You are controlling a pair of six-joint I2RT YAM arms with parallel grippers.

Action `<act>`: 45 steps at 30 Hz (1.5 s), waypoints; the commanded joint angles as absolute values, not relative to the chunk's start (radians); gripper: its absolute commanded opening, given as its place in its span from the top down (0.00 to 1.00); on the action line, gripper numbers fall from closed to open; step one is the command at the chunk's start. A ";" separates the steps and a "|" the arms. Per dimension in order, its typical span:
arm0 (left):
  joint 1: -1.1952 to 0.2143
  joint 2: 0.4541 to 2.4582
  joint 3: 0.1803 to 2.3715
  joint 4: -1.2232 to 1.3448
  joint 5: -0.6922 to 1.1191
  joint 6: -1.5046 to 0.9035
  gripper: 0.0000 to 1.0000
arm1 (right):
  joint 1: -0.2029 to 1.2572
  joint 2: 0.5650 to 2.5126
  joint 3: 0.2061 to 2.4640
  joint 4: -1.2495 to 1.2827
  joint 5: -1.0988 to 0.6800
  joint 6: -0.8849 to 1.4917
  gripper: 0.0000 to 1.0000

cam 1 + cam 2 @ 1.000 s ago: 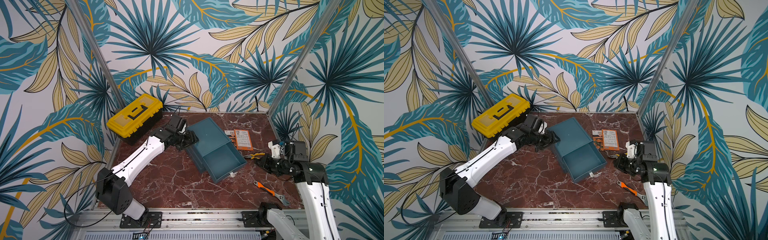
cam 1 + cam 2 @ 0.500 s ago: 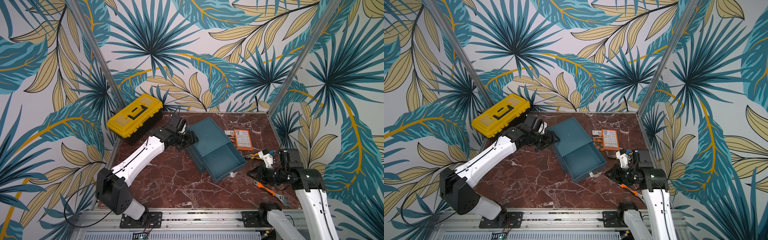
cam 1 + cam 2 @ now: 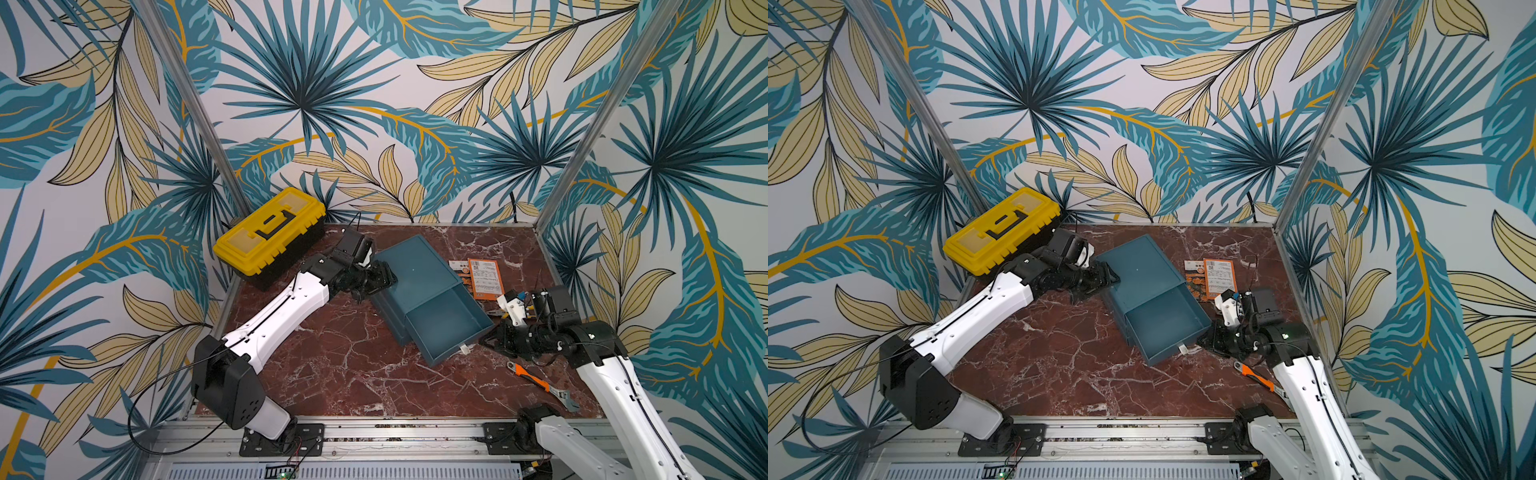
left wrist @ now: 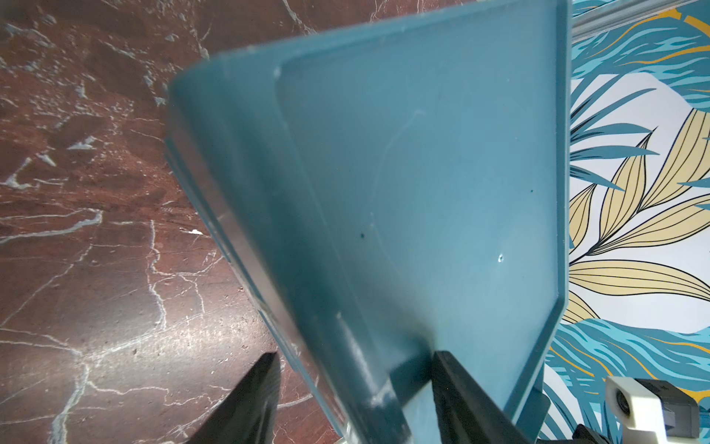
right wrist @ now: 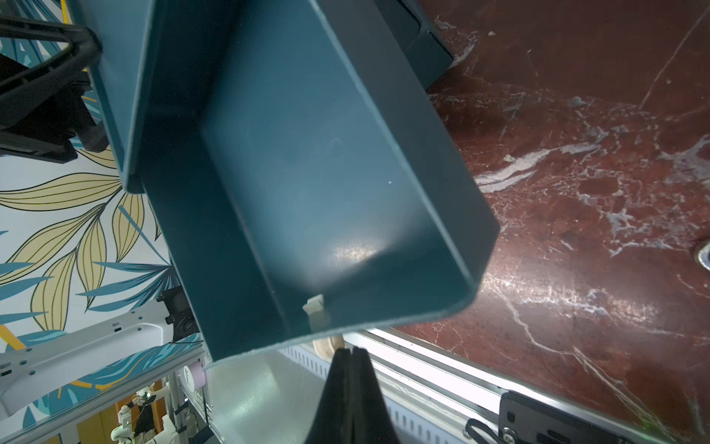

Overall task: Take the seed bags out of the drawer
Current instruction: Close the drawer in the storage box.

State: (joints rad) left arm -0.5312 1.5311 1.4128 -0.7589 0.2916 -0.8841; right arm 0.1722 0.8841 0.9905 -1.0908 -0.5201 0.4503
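Note:
The teal cabinet (image 3: 415, 270) lies on the marble table with its drawer (image 3: 444, 324) pulled out; what shows of the drawer's inside (image 5: 326, 184) is bare. Orange seed bags (image 3: 484, 278) (image 3: 1220, 277) lie flat on the table to the right of the cabinet, overlapping. My left gripper (image 3: 380, 278) (image 4: 359, 378) is part open on the cabinet's back left corner, one finger on its top. My right gripper (image 3: 484, 341) (image 5: 351, 351) is shut and empty, its tips at the drawer's front beside the small pale knob (image 5: 326, 344).
A yellow toolbox (image 3: 270, 232) stands at the back left, close behind my left arm. An orange-handled wrench (image 3: 536, 380) lies near the front right, under my right arm. Leaf-patterned walls close in the table on three sides.
My right arm has swung down and left, from beside the seed bags to the drawer's front. Its gripper stayed shut. The left arm and the cabinet have not moved.

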 commanded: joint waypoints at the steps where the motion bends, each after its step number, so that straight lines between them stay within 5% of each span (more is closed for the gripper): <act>1: -0.535 1.521 1.440 -0.791 0.255 -0.886 0.34 | 0.198 0.905 0.974 -1.038 -0.484 0.477 1.00; 45: -0.545 1.503 1.469 -0.803 0.233 -0.899 0.31 | 0.381 1.351 1.163 -0.597 -0.400 0.671 1.00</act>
State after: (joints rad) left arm -0.5426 1.5280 1.4197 -0.7677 0.2611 -0.9081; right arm 0.3653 1.3312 1.1343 -0.6525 -0.4179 0.6556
